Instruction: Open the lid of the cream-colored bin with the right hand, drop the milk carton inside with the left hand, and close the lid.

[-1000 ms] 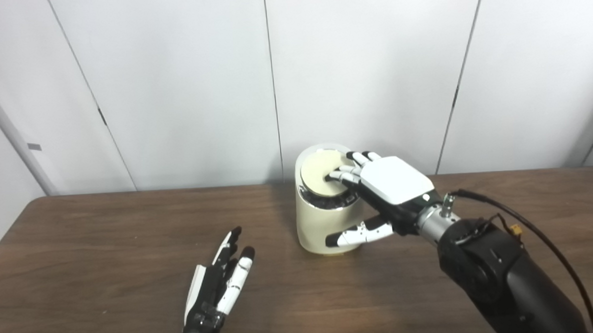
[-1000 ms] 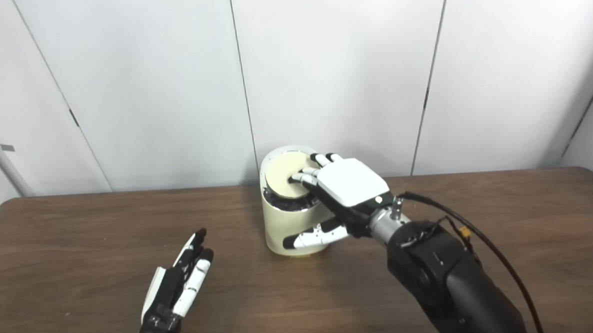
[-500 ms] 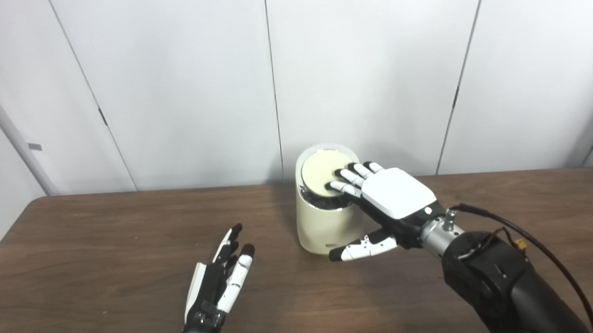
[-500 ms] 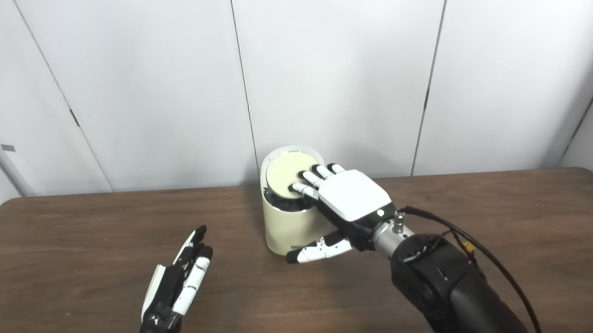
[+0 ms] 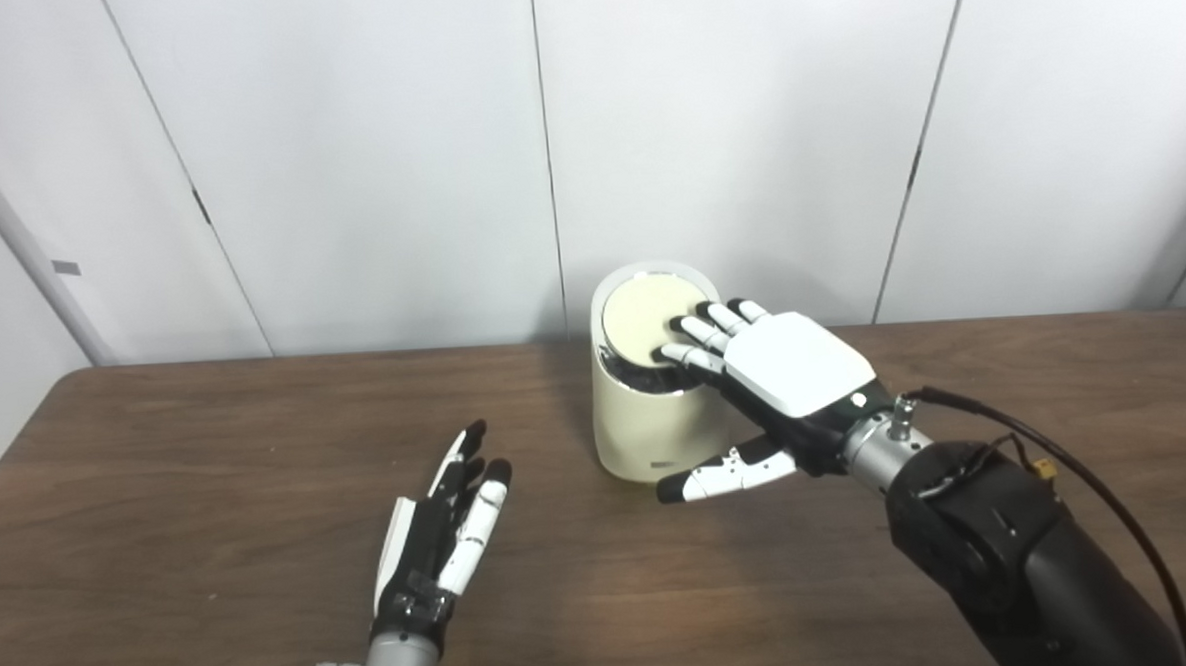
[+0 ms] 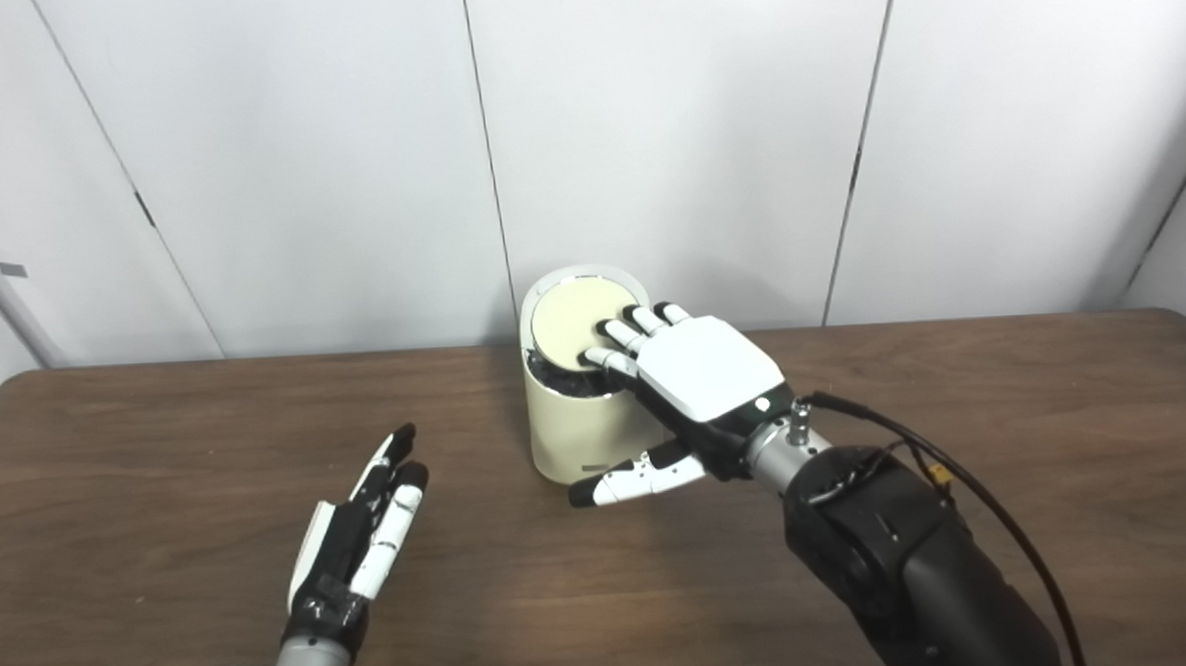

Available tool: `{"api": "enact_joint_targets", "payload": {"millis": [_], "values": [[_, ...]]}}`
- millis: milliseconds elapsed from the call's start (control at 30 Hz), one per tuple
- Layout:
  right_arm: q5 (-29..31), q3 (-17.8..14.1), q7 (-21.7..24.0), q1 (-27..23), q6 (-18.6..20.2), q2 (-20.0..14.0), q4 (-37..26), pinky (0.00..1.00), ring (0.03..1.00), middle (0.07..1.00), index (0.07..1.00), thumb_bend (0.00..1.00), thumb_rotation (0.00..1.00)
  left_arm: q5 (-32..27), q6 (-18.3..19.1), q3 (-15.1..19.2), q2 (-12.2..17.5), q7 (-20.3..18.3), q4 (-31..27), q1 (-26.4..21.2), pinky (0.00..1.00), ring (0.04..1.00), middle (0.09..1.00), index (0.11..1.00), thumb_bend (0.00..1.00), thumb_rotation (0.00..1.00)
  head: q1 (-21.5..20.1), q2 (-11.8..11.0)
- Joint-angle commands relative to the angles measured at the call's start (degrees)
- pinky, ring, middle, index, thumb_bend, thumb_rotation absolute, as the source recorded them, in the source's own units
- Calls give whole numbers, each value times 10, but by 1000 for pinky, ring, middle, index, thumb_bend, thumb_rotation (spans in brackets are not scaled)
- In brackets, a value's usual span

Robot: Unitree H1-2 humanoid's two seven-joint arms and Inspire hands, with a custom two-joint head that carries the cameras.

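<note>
At the far edge of the dark brown wooden tabletop (image 5: 208,460), close to the white panelled wall (image 5: 365,163), stands the cream-colored cylindrical bin (image 5: 642,426). Its round cream lid (image 5: 650,321) sits inside a pale rim at the top, with a glossy dark band along its near edge. The lid is shut.

The right hand (image 5: 770,385), white-backed with black and white fingers, reaches in from the right over the bin. It is spread and holds nothing: its fingertips (image 5: 675,323) rest on the right part of the lid, palm down, while the thumb (image 5: 724,472) sticks out lower, in front of the bin's right side near its base. Whether the thumb touches the bin wall cannot be told. A black cable (image 5: 1080,482) loops from the wrist along the dark forearm (image 5: 1003,555).

The left hand (image 6: 362,538) hovers low over the tabletop well to the left of the bin and nearer the camera. Its fingers are straight and lie close side by side, pointing away toward the wall, thumb edge up; it grips nothing.

The milk carton cannot be seen in either view: it is not in the left hand or on the visible tabletop, and the closed lid hides the inside of the bin.
</note>
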Motion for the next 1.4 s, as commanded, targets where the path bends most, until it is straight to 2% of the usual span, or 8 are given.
{"api": "enact_joint_targets", "payload": {"millis": [0,367,567,733,967,1033,1200,1367], "values": [[-7,2,6,-6,-9,-1,10,1000,1000,996,849,666,1000,4,-7,0,-2,8,-16,-22,957,979,983,1000,599,873,1,0],[-12,6,-8,-9,-12,11,31,1000,1000,1000,854,656,1000,6,-16,-3,-1,15,-11,-26,942,989,989,1000,586,869,2,-7],[-2,-14,-1,-1,0,16,-3,1000,1000,1000,927,663,1000,3,-17,-3,-1,15,-13,-23,931,970,980,1000,584,864,2,-10],[8,-53,-14,24,12,20,-54,1000,1000,1000,997,673,987,5,-15,-6,0,13,-19,-22,922,947,962,1000,589,875,3,-11],[8,-110,-44,59,22,38,-91,1000,1000,1000,1000,662,997,-2,-17,-4,3,11,-19,-22,894,951,965,1000,583,869,4,-12],[21,-127,-51,72,29,42,-95,983,1000,1000,1000,633,980,0,-17,-6,4,11,-21,-21,902,940,959,1000,579,874,4,-12],[73,-163,-52,106,53,52,-95,960,1000,1000,1000,629,994,-5,-15,-6,8,5,-28,-20,902,936,961,1000,575,880,4,-13],[165,-201,-67,154,60,56,-84,940,1000,1000,1000,601,990,-12,-10,-7,13,-4,-39,-14,893,931,960,1000,557,888,4,-15]]}}
